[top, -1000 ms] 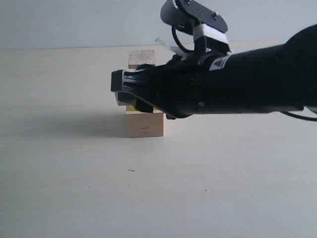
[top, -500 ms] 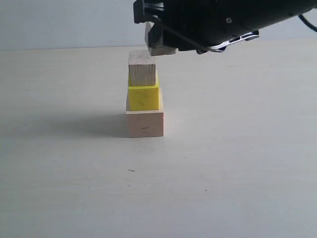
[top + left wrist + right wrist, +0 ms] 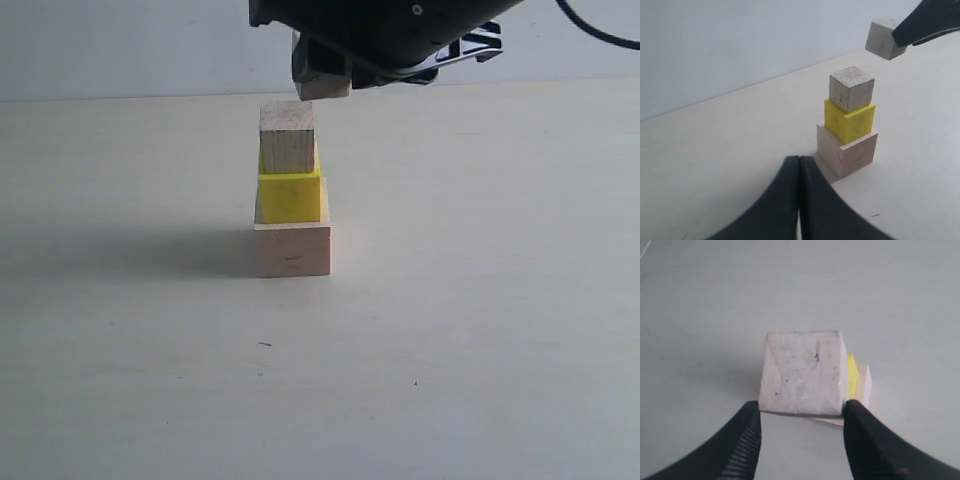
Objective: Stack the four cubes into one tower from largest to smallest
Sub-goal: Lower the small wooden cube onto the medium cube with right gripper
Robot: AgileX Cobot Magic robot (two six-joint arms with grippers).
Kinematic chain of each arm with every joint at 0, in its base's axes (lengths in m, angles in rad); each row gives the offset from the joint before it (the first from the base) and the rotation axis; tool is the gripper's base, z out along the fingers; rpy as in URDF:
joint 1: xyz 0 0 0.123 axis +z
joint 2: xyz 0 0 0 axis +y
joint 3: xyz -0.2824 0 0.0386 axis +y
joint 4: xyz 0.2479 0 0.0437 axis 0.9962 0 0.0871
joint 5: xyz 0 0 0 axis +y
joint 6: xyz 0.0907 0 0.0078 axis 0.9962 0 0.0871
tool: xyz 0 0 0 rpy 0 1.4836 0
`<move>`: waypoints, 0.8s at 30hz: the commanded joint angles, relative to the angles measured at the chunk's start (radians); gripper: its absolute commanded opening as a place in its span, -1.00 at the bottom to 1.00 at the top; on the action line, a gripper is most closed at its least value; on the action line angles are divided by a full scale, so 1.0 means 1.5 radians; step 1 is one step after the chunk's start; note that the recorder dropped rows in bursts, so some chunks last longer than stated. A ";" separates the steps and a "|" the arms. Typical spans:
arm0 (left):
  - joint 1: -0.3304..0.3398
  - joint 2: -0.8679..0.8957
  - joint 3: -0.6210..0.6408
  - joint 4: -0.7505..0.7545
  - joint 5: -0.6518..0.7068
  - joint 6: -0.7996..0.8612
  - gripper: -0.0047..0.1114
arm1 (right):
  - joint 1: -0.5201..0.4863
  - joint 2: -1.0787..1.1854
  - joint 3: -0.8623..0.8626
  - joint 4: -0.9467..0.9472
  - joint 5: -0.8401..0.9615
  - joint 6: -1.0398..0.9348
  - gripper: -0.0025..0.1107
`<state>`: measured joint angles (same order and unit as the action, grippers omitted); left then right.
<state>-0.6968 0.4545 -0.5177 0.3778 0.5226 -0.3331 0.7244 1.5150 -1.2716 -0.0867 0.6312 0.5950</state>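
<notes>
Three cubes stand stacked on the pale, matte worktop [image 3: 480, 300]. At the bottom is the large bare-wood cube [image 3: 292, 250], smooth-faced with a small dark mark on its front. On it sits the glossy bright yellow cube [image 3: 290, 198], and on that the medium wood cube [image 3: 287, 137], which has a rougher, grainy top. Each block is set a little off square from the one beneath.

The tiny wood cube [image 3: 802, 372], pale and lightly scuffed, is up in the air. The black ribbed fingers [image 3: 742, 440] of the right gripper [image 3: 322, 78] pinch it by two opposite sides. It hangs just above the medium cube's top, slightly to one side and clear of it. The right arm is dark and bulky, reaching in over the stack from the right.

The left gripper [image 3: 799, 167] is held high above the worktop, aimed at the stack. Its fingers are pressed together with nothing between them.
</notes>
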 commanded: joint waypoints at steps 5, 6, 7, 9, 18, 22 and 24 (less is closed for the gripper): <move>0.000 -0.005 0.002 0.003 -0.007 -0.007 -0.92 | -0.002 0.046 -0.046 0.016 -0.018 0.013 -0.96; 0.000 -0.008 0.002 0.003 -0.007 -0.007 -0.92 | -0.002 0.050 -0.049 0.018 -0.018 0.018 -0.96; 0.000 -0.009 0.002 0.003 -0.007 -0.007 -0.92 | -0.002 0.053 -0.054 0.018 -0.019 0.024 -0.96; 0.000 -0.012 0.002 0.003 -0.007 -0.007 -0.92 | -0.002 0.062 -0.064 0.018 -0.017 0.024 -0.96; 0.000 -0.019 0.002 0.003 -0.007 -0.007 -0.92 | -0.002 0.093 -0.094 0.023 0.023 0.029 -0.96; 0.000 -0.019 0.002 0.003 -0.007 -0.007 -0.92 | -0.002 0.093 -0.094 0.014 0.021 0.053 -0.96; 0.000 -0.019 0.002 0.003 -0.008 -0.007 -0.92 | -0.002 0.093 -0.094 0.010 0.021 0.059 -0.96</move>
<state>-0.6968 0.4301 -0.5177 0.3778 0.5226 -0.3331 0.7244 1.6564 -1.4041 -0.0555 0.6690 0.6694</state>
